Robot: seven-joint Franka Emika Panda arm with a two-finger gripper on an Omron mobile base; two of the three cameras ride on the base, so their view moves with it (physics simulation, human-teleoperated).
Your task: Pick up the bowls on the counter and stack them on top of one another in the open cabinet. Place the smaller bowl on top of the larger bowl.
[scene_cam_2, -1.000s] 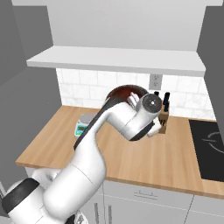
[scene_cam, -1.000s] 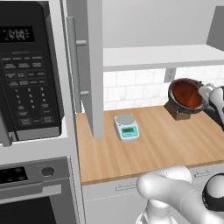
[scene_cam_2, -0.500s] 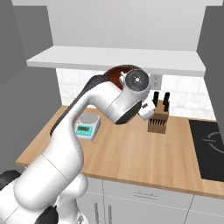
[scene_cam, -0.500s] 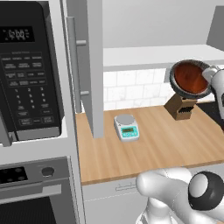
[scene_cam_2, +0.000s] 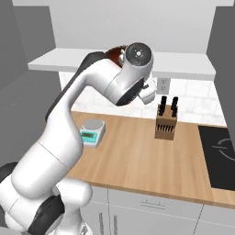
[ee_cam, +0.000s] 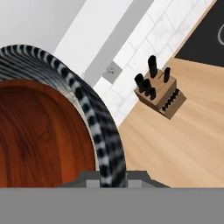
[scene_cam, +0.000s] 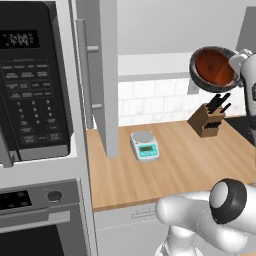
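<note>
gripping the rim of the larger bowl (scene_cam: 214, 68) with narrow jaws, the gripper (ee_cam: 110, 177) holds it, with the smaller bowl nested inside, tilted in the air, level with the open cabinet (scene_cam: 150, 65) shelf, above the knife block (scene_cam: 207, 120) at the counter's (scene_cam: 170, 165) back edge.

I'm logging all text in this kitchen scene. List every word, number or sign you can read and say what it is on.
Microwave clock display: white digits, blurred, not reliably readable.
Microwave keypad: white button labels, too small to read.
Kitchen scale display: dark digits on a teal screen, too small to read.
Oven panel: faint marks, unreadable.
Nothing else carries text.
</note>
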